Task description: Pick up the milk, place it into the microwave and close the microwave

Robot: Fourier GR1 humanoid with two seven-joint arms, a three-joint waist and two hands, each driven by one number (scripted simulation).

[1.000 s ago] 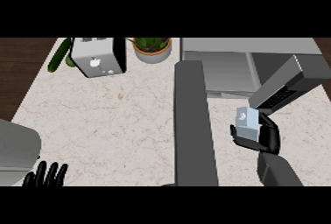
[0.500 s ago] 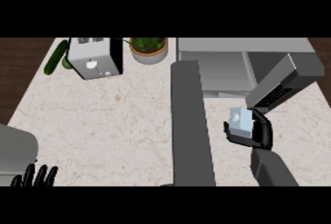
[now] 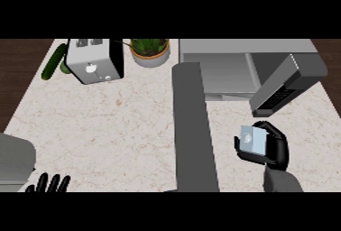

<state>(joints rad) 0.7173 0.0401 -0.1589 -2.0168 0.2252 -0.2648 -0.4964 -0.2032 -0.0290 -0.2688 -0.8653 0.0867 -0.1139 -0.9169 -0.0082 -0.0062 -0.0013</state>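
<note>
Head view, from the left: the left hand rests at the lower edge beside a grey object, fingers straight and pointing up. Further back lie a cucumber, a toaster and a potted plant. The microwave stands with its door swung open. Below the door, the right hand curls around the milk above the counter. No readable writing shows on the carton.
</note>
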